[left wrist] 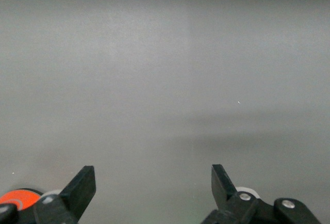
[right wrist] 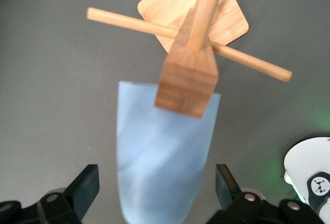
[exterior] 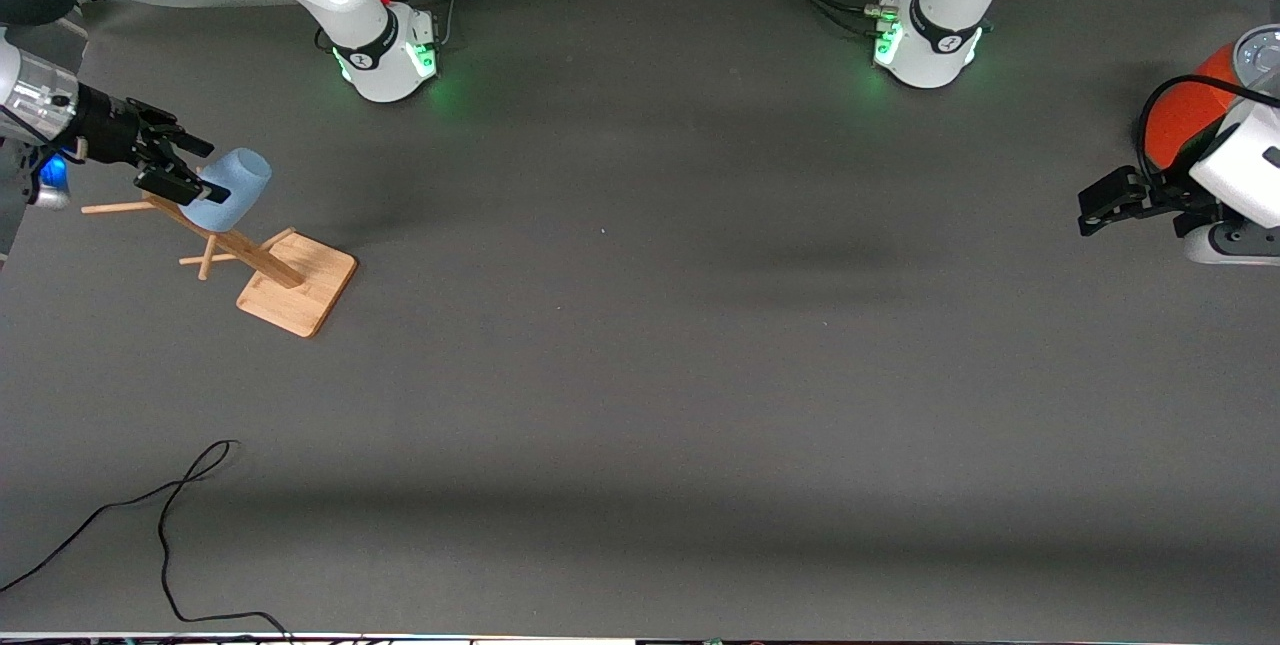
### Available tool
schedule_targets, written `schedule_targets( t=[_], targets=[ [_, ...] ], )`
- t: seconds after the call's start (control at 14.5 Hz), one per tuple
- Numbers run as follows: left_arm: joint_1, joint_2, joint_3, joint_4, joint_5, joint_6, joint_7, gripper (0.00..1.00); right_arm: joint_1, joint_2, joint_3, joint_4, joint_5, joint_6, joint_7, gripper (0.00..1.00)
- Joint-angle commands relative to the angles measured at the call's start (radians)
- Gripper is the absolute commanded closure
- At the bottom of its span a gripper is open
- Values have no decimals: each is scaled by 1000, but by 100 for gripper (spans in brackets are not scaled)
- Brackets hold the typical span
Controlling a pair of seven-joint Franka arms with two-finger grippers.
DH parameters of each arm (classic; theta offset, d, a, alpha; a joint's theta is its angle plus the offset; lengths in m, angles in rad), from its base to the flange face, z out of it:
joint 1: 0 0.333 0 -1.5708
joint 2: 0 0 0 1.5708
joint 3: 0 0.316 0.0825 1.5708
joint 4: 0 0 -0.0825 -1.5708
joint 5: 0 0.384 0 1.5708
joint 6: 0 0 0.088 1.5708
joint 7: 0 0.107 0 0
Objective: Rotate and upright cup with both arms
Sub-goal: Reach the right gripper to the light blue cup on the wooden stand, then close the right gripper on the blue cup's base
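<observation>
Spanning the view, grey tabletop [exterior: 640,375] | wooden rack [exterior: 270,270] carries tilted cup [exterior: 232,190] on a peg | right pincer [exterior: 185,175] spread around cup, not pinching | left pincer [exterior: 1105,205] spread, waiting

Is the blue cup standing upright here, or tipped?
Tipped. The cup hangs slanted on a peg of the wooden rack, off the table, with the right pincer open around it.

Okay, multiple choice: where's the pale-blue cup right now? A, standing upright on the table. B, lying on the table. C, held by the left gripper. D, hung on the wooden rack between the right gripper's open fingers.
D: the cup hangs on the wooden rack, the right gripper open around it.
</observation>
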Motion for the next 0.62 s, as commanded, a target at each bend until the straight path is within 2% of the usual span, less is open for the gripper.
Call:
schedule_targets(
  t=[0.0, 0.28, 0.41, 0.48, 0.55],
  targets=[
    [-8, -3, 5, 7, 6, 3, 12, 0, 6, -17, -34, -60, 1, 59, -32, 0],
    [-8, 0, 5, 7, 7, 3, 12, 0, 6, 1, -36, -63, 1, 73, -42, 2],
    [-7, 0, 5, 7, 6, 3, 12, 0, 6, 0, -36, -63, 1, 72, -42, 25],
    [-8, 0, 5, 7, 6, 3, 12, 0, 6, 0, -36, -62, 1, 72, -42, 34],
    [-8, 0, 5, 7, 6, 3, 12, 0, 6, 0, -36, -60, 4, 69, -42, 39]
  ],
)
